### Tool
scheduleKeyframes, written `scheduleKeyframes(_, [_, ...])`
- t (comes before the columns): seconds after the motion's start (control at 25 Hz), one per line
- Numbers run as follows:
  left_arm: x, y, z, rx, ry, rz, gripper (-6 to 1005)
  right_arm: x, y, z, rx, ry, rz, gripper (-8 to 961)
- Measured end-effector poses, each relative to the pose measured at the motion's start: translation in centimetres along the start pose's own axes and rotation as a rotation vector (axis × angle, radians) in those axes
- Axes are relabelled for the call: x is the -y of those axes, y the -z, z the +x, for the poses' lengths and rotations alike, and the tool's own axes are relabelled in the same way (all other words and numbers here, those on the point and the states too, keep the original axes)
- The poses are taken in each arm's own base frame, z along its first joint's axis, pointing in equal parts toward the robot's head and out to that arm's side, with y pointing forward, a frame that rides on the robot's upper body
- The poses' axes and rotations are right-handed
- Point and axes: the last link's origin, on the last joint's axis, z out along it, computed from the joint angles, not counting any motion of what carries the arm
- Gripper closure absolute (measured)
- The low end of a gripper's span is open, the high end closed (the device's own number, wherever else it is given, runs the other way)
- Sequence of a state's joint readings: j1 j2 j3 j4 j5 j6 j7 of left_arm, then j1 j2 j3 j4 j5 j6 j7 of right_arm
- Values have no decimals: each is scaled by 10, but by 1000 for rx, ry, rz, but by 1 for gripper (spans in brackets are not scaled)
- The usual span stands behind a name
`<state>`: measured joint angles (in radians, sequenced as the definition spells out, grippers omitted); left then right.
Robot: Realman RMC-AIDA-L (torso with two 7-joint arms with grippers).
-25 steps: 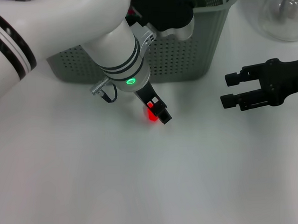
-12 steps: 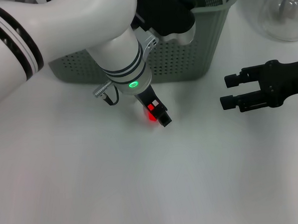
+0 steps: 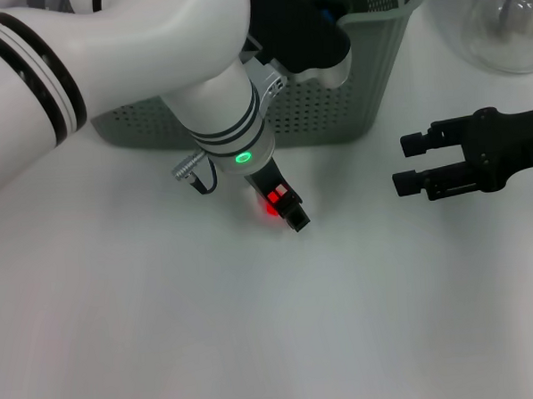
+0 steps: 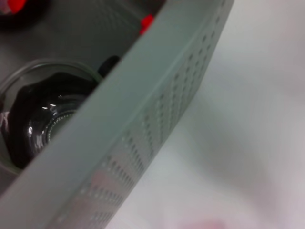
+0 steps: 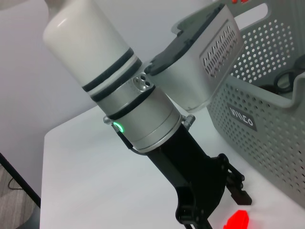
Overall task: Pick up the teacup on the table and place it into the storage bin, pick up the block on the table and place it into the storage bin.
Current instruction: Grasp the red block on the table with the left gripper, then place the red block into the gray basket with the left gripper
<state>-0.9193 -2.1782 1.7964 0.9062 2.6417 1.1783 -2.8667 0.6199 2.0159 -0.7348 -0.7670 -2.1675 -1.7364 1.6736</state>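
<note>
A small red block (image 3: pixel 270 207) lies on the white table in front of the storage bin (image 3: pixel 368 87). My left gripper (image 3: pixel 281 209) reaches down over the block, open, with one black finger (image 3: pixel 296 217) just to its right. In the right wrist view the block (image 5: pixel 237 220) rests on the table beside the left gripper (image 5: pixel 214 210), with the labelled bin (image 5: pixel 267 95) behind. In the left wrist view a clear round teacup (image 4: pixel 43 114) with a dark inside sits within the bin (image 4: pixel 157 95). My right gripper (image 3: pixel 406 162) hovers open at the right.
A clear glass flask (image 3: pixel 507 21) stands at the back right of the table. Two small red items (image 4: pixel 147 21) show inside the bin. My left arm's large white forearm (image 3: pixel 107 65) covers the bin's left part.
My left arm has moved slightly down, carrying its gripper closer over the red block. The block and my right arm have not moved.
</note>
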Motion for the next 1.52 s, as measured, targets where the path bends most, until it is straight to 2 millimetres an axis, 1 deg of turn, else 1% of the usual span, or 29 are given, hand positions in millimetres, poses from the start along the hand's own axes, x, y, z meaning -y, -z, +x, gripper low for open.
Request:
scheduleKeyframes(0.48, [-4,-3,3,6,-14,16,119,0,0,-1,0,1,0,173])
scheduleKeyframes(0.72, [-3,-3,4,14,-12,24,291,0,0,-1,1,4,1,173])
scheduleKeyframes(0.92, [-4,-2,3,28,-13,19,528,0,0,-2,1,4,2,173])
scheduleKeyframes(1.12, [-10,6,5,1,-15,6,556,0,1,-1,2,4,3,173])
scheduleKeyframes(1.24, [-12,14,0,-5,-7,-5,572,1,1,0,1,5,4,173])
scheduleKeyframes(1.36, [-9,23,-10,-15,31,-25,589,1,3,2,-2,3,7,173])
scheduleKeyframes(1.48, [1,42,-30,-64,105,-68,590,0,8,3,-3,4,7,173])
scheduleKeyframes(1.52, [2,47,-34,-77,115,-81,590,0,9,3,-3,3,5,173])
